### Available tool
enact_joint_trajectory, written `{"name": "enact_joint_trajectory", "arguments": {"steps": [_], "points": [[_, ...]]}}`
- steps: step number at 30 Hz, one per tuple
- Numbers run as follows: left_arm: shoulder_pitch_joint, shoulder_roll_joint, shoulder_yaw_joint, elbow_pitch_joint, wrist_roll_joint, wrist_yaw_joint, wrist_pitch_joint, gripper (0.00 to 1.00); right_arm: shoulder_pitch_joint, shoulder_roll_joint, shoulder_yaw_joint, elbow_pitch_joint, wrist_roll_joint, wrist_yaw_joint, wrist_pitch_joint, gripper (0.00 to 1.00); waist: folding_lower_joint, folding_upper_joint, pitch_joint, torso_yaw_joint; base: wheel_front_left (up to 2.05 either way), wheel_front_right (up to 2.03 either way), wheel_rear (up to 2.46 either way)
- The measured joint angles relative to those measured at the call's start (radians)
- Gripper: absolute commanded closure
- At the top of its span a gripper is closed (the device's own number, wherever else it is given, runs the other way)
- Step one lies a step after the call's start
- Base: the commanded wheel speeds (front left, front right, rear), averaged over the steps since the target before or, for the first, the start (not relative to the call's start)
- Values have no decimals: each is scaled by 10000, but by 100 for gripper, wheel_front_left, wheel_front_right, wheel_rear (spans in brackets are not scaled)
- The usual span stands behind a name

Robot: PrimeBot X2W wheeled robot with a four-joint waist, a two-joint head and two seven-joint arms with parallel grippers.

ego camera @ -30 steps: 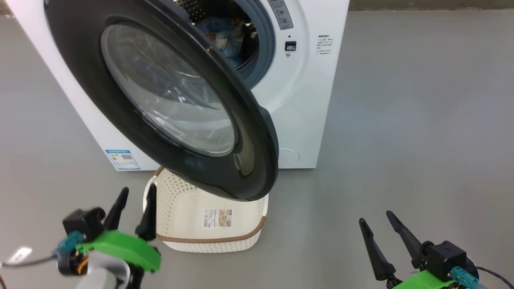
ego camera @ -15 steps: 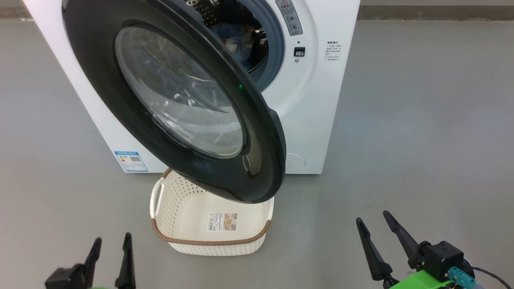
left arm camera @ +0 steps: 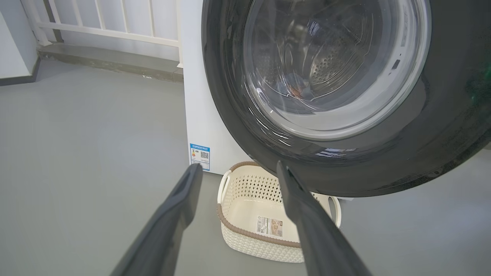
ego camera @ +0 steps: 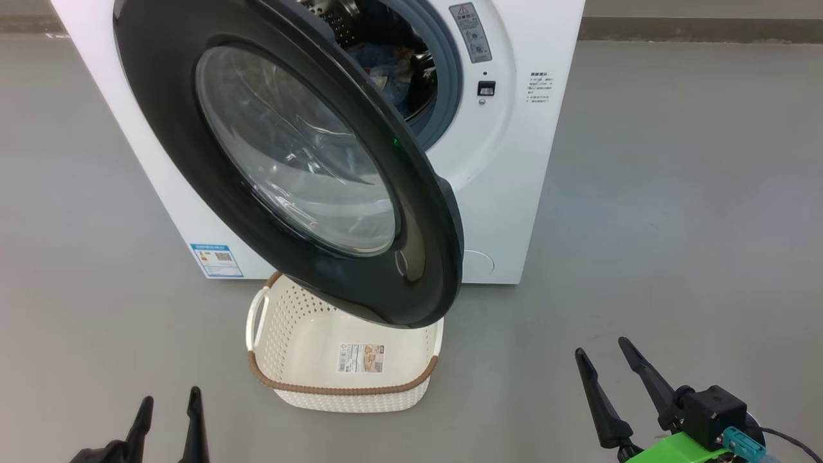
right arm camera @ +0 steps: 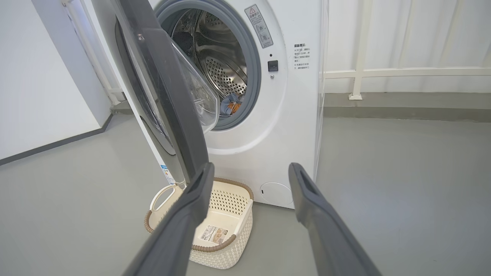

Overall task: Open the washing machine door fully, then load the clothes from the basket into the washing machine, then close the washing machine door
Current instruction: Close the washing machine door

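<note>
Washing machine door (ego camera: pixel 289 161) partly open, clothes (ego camera: pixel 386 69) inside the drum (right arm camera: pixel 224 73).
The glossy black door hangs over the cream basket (ego camera: pixel 341 389) on the grey floor (ego camera: pixel 675 225), just before the white washing machine (ego camera: pixel 514 186). The left hand (ego camera: pixel 171 394) and right hand (ego camera: pixel 600 345) hover nearer the camera, fingers apart, gripping nothing.

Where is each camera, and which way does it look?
Head view: on the head, facing forward and down at washing machine door, washing machine, basket; left gripper and right gripper at bottom corners, jaws open.
Left wrist view: on left wrist, facing the door's glass and basket, past its own jaws.
Right wrist view: on right wrist, facing door edge and clothes in drum, past its jaws.
Shared: all show the basket.
</note>
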Motion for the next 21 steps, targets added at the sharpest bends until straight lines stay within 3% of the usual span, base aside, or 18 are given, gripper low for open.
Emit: {"name": "enact_joint_trajectory", "arguments": {"steps": [10, 11, 12, 13, 14, 21], "points": [[0, -203, 368, 169, 305, -332, 0, 0, 0, 19, -376, 259, -259, 0, 0, 0, 0, 0, -8, 23, 0, 0, 0], [0, -230, 393, 178, 355, -334, 0, 0, 0, 27, -462, 324, -297, 0, 0, 18, 0, 0, -13, 26, 0, 0, 0], [0, -261, 416, 192, 397, -339, 0, 0, 0, 31, -545, 389, -376, 0, 0, 52, 0, 0, -20, 27, 0, 0, 0], [0, -299, 437, 199, 453, -347, 0, 0, 0, 31, -604, 454, -481, 0, 0, 67, 0, 0, -26, 30, 0, 0, 0], [-1, -339, 453, 211, 477, -359, 0, 0, 1, 36, -642, 520, -533, 0, 0, 100, 0, 0, -31, 35, 0, 0, 0], [-2, -391, 594, 261, 608, -512, 0, 0, 0, 90, -771, 706, -531, 0, 0, 100, 0, 0, -20, 67, 0, 0, 0]]}}
